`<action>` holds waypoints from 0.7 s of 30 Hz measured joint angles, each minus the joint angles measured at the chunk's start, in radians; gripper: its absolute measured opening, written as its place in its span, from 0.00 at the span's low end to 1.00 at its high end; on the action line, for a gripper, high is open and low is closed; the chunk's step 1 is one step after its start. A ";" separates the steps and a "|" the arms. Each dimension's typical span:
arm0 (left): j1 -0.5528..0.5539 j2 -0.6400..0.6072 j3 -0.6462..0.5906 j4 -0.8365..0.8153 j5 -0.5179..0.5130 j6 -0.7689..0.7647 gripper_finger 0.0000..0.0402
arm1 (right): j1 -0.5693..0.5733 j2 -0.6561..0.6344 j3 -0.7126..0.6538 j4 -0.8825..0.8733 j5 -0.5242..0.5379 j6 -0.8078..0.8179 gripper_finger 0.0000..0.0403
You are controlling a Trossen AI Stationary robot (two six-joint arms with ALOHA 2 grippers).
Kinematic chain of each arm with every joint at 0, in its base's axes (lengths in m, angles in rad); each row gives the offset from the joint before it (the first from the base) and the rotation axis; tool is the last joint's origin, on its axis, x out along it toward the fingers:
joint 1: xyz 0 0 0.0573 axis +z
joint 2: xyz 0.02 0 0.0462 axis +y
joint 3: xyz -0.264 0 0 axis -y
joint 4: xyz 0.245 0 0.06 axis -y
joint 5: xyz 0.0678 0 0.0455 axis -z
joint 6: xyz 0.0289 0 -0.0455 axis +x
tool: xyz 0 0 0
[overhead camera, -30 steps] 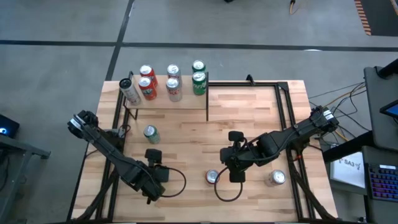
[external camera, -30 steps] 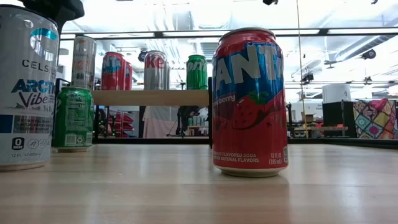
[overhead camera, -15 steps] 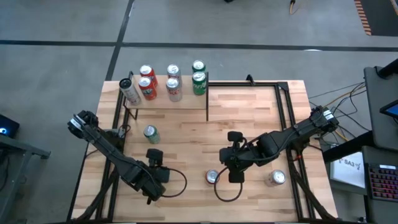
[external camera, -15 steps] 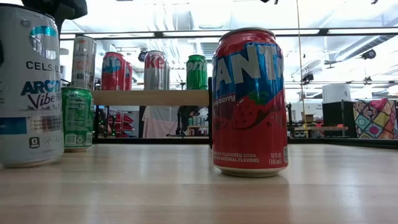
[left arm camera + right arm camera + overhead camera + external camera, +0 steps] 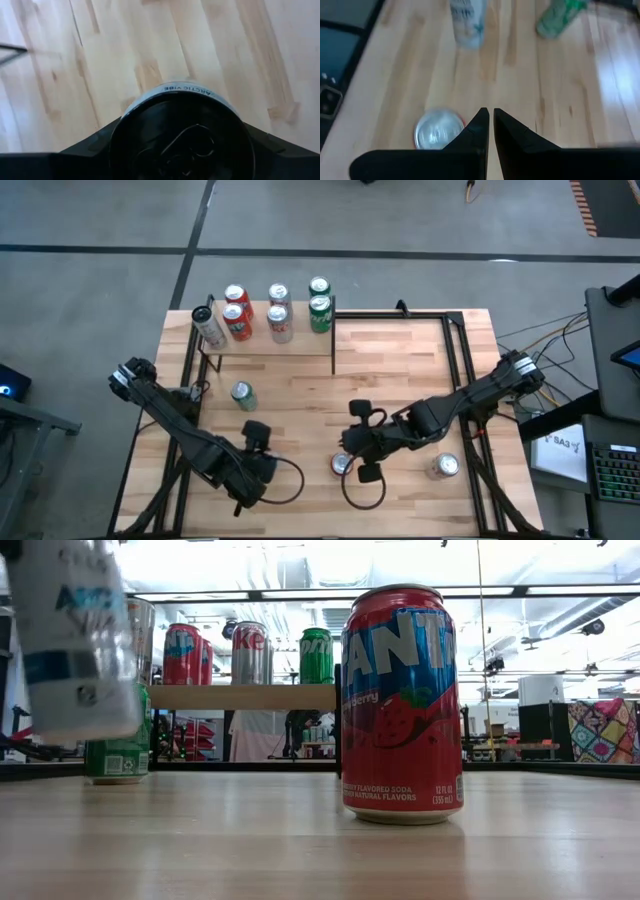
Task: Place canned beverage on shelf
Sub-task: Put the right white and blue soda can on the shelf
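Observation:
A white Celsius can (image 5: 75,640) hangs tilted above the tabletop at the near left, with my left gripper (image 5: 255,442) shut on it from above. In the high view the gripper covers this can. A red Fanta can (image 5: 400,705) stands upright on its base near the front middle. My right gripper (image 5: 490,117) hovers shut well above the Fanta can's top (image 5: 437,131) and off to one side, without touching it. The shelf (image 5: 265,345) at the far left carries several cans. My left gripper pinches the white can between its two fingers (image 5: 92,147), one on each side of the upper wall (image 5: 125,112) just below the top rim. The fingers come from above, slanting down. The can is lifted clear of the table and leans over.
A green can (image 5: 242,394) stands upright between the shelf and my left gripper. A silver can (image 5: 445,467) stands near the front right. Black frame rails (image 5: 455,340) run along the table's far and right sides. Bare wood lies in the middle of the table.
My left gripper has risen with the white can, which was standing on the table and now hangs clear of it, tipped to one side. My right gripper has moved a little toward the table's left edge, well above the red can and off to one side, and has tipped.

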 joint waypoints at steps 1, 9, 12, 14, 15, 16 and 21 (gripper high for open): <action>0.000 0.000 0.011 -0.001 -0.009 0.017 0.64 | 0.000 0.000 -0.012 0.041 0.000 -0.017 0.04; 0.001 -0.001 0.047 -0.006 -0.103 0.163 0.64 | -0.006 0.000 -0.074 0.327 -0.008 -0.150 0.04; 0.001 -0.001 0.047 -0.001 -0.139 0.218 0.64 | -0.009 0.000 -0.084 0.396 -0.029 -0.182 0.04; 0.000 -0.001 0.047 0.024 -0.169 0.271 0.64 | -0.013 0.000 -0.090 0.426 -0.048 -0.192 0.04; 0.001 -0.001 0.047 0.043 -0.184 0.303 0.64 | -0.018 0.000 -0.092 0.430 -0.063 -0.193 0.04; 0.000 -0.001 0.047 0.066 -0.197 0.337 0.64 | -0.021 0.000 -0.093 0.430 -0.072 -0.193 0.04; 0.003 -0.001 0.040 0.137 -0.240 0.500 0.63 | -0.053 0.000 -0.095 0.407 -0.127 -0.152 0.04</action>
